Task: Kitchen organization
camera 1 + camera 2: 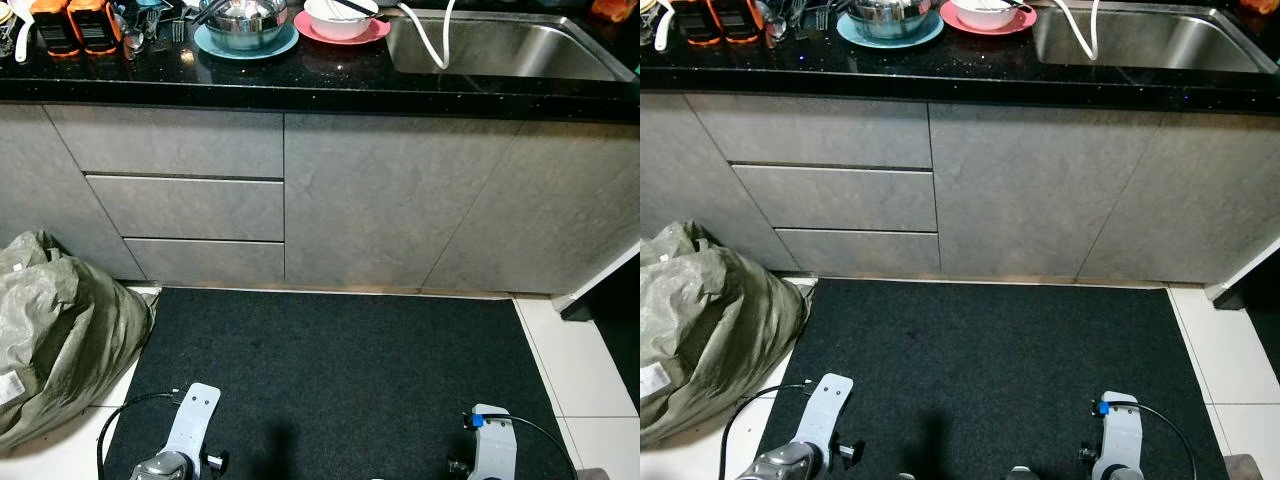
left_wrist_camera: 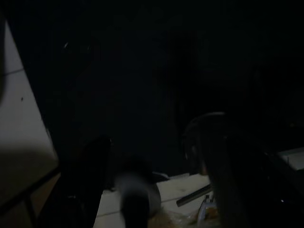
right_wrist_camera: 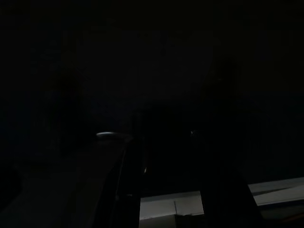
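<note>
Eye views bright, sharp; wrist views near-black

A black speckled counter [image 1: 300, 85] is topping grey cabinets [image 1: 390, 200]; a blue plate [image 1: 246, 45], pink plate [image 1: 343, 32], dark mat [image 1: 330, 380] and olive sack [image 1: 60, 330] are showing.

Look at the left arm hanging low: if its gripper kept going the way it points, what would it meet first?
Most likely the black mat on the floor. The left arm is moving, aimed downward; its wrist view is very dark, so depth is uncertain.
</note>
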Controlling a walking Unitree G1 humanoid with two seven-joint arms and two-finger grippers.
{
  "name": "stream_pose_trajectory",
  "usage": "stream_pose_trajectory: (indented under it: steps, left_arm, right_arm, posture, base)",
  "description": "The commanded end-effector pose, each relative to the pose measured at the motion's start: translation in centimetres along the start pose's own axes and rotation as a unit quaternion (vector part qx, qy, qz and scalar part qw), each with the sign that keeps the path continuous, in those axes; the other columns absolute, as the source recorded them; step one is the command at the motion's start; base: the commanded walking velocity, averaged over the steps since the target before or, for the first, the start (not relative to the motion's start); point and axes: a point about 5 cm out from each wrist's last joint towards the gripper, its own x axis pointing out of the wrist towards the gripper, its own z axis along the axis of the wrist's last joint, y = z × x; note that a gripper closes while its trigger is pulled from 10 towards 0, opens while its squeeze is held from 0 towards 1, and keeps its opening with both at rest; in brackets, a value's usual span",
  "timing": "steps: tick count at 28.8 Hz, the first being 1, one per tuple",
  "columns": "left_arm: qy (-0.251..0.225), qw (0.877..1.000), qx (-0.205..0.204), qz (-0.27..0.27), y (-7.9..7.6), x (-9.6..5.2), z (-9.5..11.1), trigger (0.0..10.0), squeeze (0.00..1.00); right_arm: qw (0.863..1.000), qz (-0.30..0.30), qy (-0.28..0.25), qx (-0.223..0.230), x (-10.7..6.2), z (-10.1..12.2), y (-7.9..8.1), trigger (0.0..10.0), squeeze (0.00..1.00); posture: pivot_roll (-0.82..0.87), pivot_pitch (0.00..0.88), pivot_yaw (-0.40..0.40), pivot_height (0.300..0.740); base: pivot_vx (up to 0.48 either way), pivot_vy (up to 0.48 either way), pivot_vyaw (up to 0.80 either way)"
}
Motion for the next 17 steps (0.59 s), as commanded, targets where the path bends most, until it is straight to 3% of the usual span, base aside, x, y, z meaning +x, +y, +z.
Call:
stream_pose_trajectory:
  steps: [1, 17]
  left_arm:
    - [0.015, 1.0, -0.009, 0.0, -0.15, -0.04, -0.83, 10.0, 0.0]
    - [0.016, 1.0, -0.008, 0.005, 0.16, -0.1, -0.84, 10.0, 0.0]
  right_arm:
    - [1.0, -0.004, 0.008, 0.006, -0.22, -0.58, -0.36, 10.0, 0.0]
    - [1.0, 0.003, 0.005, 0.013, -0.15, -0.56, 0.03, 10.0, 0.0]
  posture:
    - [-0.01, 0.166, -0.024, 0.74]
    - [0.0, 0.168, -0.014, 0.74]
  base:
    - [0.289, 0.0, 0.0]
    - [0.442, 0.0, 0.0]
